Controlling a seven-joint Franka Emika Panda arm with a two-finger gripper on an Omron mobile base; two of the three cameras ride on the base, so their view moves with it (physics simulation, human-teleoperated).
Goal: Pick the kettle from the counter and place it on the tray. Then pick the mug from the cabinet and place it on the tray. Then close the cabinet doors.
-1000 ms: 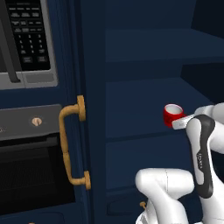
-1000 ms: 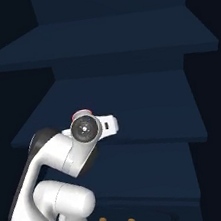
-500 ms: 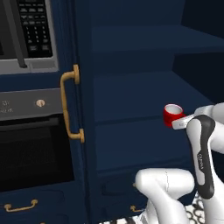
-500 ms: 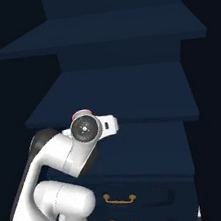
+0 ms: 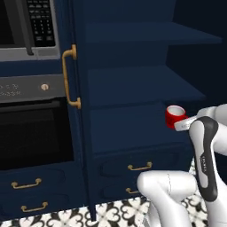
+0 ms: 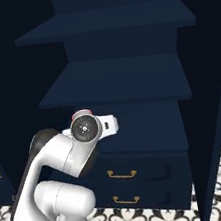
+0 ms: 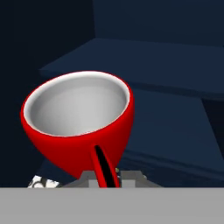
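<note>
Close to the hand, your gripper [image 7: 106, 177] is pinched shut on the mug [image 7: 78, 120], gripping it at the handle side, so the cup hangs off the fingers with its white inside facing up. From the left base view the mug [image 5: 175, 116] sits clear of the cabinet [image 5: 133, 84], out in front of the middle shelf and apart from it. Judging by that, you are carrying it out toward the tray. Keep the wrist level so the mug does not swing or tip about the handle, and move slowly, since a handle grip gives little hold against twisting. Draw straight back from the shelves before you turn. Farther off, the left door [image 5: 77, 102] with its brass handle [image 5: 69, 77] stands open on edge, so swing wide of it. Beyond, the shelves look bare.
</note>
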